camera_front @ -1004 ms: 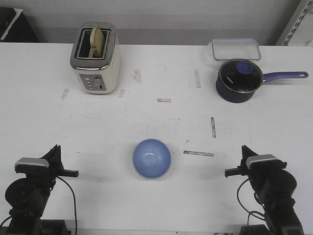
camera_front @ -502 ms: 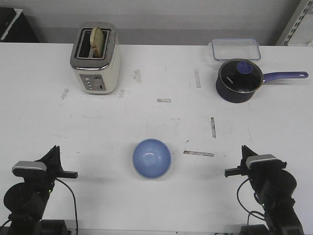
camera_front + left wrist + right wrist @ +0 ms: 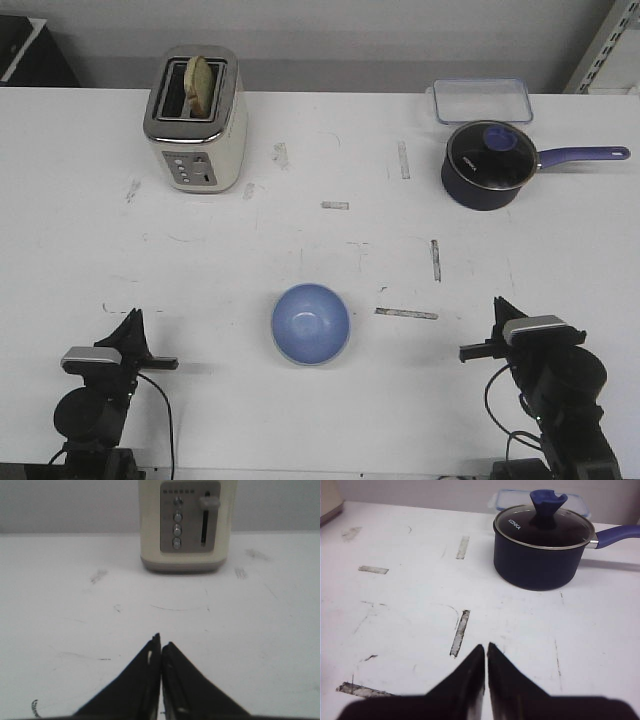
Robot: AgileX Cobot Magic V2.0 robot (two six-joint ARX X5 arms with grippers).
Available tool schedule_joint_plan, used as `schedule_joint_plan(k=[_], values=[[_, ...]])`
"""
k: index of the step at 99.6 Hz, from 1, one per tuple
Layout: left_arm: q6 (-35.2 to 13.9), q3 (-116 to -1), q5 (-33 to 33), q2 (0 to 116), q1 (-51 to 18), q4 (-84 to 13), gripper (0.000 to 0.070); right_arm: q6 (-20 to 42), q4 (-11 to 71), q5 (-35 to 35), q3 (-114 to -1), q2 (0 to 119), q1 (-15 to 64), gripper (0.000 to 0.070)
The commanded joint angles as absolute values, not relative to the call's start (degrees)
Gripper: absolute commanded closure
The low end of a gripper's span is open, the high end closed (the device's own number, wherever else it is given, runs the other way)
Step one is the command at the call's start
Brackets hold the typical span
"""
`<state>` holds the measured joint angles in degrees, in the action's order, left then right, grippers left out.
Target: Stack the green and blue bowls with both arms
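Note:
The light blue bowl (image 3: 310, 322) stands upright on the white table near the front middle, between my two arms. No green bowl shows in any view; I cannot tell whether it sits under the blue one. My left gripper (image 3: 132, 316) is shut and empty at the front left, well left of the bowl. In the left wrist view (image 3: 161, 643) its jaws meet over bare table. My right gripper (image 3: 498, 304) is shut and empty at the front right, well right of the bowl. In the right wrist view (image 3: 486, 646) its jaws also meet over bare table.
A cream toaster (image 3: 195, 120) with a bread slice stands at the back left and shows in the left wrist view (image 3: 187, 525). A dark navy saucepan (image 3: 487, 163) with a glass lid stands at the back right, a clear container (image 3: 481, 99) behind it. Worn tape marks dot the table.
My left arm has moved down and turned a little. The right arm and the blue bowl have not moved.

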<state>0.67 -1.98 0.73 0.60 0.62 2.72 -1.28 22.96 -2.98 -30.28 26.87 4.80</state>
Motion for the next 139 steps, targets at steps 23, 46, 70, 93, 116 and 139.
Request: schedule_joint_plan(k=[23, 46, 70, 93, 116, 139], values=[[0.6, -0.7, 1.3, 0.2, 0.6, 5.7, 0.0698, -1.5, 20.9, -3.0, -30.7, 27.0, 4.8, 0.07], [0.6, -0.7, 1.3, 0.2, 0.6, 5.7, 0.0698, -1.5, 19.0, -3.0, -30.7, 27.0, 4.8, 0.07], [0.6, -0.7, 1.3, 0.2, 0.6, 5.7, 0.0698, -1.5, 19.0, -3.0, -30.7, 27.0, 4.8, 0.07], [0.6, -0.7, 1.3, 0.2, 0.6, 5.7, 0.0698, -5.0, 19.1, -1.6, -30.7, 26.9, 4.8, 0.07], [0.6, -0.7, 1.3, 0.2, 0.6, 5.7, 0.0698, -3.3, 16.5, -1.7, -30.7, 25.0, 4.5, 0.07], [0.6, -0.7, 1.3, 0.2, 0.6, 5.7, 0.0698, -4.0, 13.5, -2.1, -26.1, 22.0, 0.4, 0.07]])
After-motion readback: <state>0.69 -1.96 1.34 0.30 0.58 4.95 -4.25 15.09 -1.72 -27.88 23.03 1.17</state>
